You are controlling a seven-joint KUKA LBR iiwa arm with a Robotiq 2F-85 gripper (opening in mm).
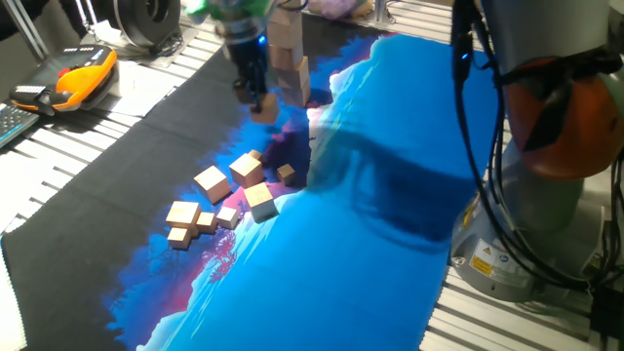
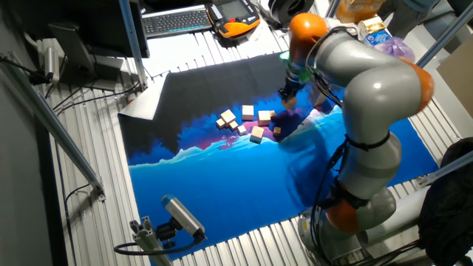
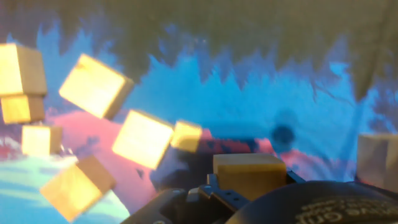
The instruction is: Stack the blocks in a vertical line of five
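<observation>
Several loose tan blocks lie on the dark and blue mat, among them one (image 1: 210, 180), another (image 1: 258, 200) and a small cluster (image 1: 183, 216); they also show in the other fixed view (image 2: 247, 112) and the hand view (image 3: 93, 84). A column of stacked blocks (image 1: 291, 58) rises at the back of the mat. My gripper (image 1: 257, 102) hangs just left of that column, well above the mat, shut on a block (image 3: 249, 173) that sits between its fingers. At the right edge of the hand view stands another block (image 3: 377, 158). The arm hides the column in the other fixed view.
The mat (image 1: 390, 195) is blue at the right and black at the left. An orange handheld device (image 1: 78, 78) lies on the slatted table at the far left. The robot's base (image 1: 546, 146) and its cables stand at the right edge.
</observation>
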